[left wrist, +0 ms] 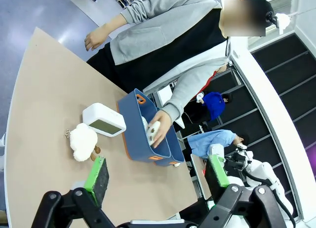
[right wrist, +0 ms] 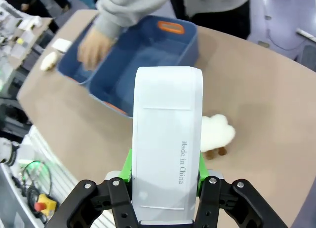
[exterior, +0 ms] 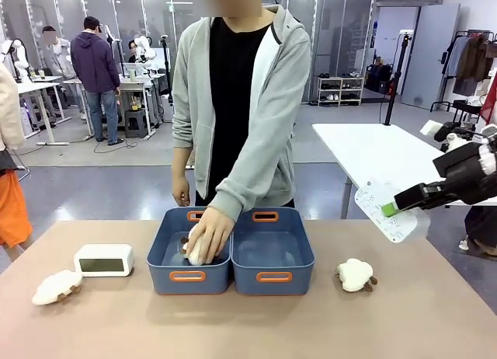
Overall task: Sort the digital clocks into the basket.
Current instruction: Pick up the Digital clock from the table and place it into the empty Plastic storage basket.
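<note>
One white digital clock (exterior: 103,259) with a grey-green face lies on the table left of the tubs, also in the left wrist view (left wrist: 104,120). My right gripper (exterior: 392,207) hangs off the table's right side, shut on the second clock (right wrist: 165,114), a white block printed "Made in China". Two blue-grey baskets stand side by side mid-table, left (exterior: 189,285) and right (exterior: 273,287). The person's hand (exterior: 211,233) rests inside the left one on a small cream plush toy. My left gripper (left wrist: 157,172) is open and empty, high above the table.
A cream plush toy (exterior: 56,287) lies at the front left near the clock. Another plush (exterior: 356,274) lies right of the tubs, below my right gripper (right wrist: 217,134). The person stands close behind the tubs. A white table (exterior: 373,153) stands beyond on the right.
</note>
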You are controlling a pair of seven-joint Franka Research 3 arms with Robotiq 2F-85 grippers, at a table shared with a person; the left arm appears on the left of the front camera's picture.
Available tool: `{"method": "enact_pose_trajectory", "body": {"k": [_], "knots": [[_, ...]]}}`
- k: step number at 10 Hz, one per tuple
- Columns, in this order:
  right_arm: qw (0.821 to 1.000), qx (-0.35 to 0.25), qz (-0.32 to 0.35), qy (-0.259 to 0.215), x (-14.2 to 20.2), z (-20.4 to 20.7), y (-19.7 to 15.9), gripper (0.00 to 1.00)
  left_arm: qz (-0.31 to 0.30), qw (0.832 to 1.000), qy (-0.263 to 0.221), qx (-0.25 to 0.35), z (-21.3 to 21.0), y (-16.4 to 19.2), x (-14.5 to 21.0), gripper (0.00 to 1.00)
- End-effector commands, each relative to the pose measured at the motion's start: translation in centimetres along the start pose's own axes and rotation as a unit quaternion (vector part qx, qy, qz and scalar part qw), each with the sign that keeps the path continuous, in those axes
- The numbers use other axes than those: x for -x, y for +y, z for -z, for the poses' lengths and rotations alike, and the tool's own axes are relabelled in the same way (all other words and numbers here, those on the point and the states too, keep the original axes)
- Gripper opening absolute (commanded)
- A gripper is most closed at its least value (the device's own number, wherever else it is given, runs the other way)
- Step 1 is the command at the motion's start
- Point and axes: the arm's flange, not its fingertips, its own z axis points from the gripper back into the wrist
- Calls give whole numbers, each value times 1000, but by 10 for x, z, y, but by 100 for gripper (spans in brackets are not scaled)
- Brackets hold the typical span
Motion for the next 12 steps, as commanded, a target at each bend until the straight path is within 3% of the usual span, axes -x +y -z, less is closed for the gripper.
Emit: {"method": "enact_pose_trajectory", "body": {"k": [1, 3, 7, 10, 11, 12], "knots": [[995, -95, -8, -14, 22, -21, 2, 0, 4, 1000, -6, 10, -1, -1, -2, 100], [991, -127, -7, -33, 17, -8, 12, 0, 4, 1000, -6, 10, -1, -1, -2, 100], [984, -164, -71, -12, -4, 76, 71, 0, 4, 1000, -6, 10, -1, -1, -2, 100], [990, -112, -82, -22, -23, 146, 90, 0, 4, 1000, -6, 10, -1, -1, -2, 100], [993, -69, -90, -45, -36, 171, 93, 0, 4, 1000, -6, 10, -1, -1, -2, 100], [995, -38, -58, -70, -48, 189, 92, 0, 4, 1000, -6, 10, -1, -1, -2, 100]]}}
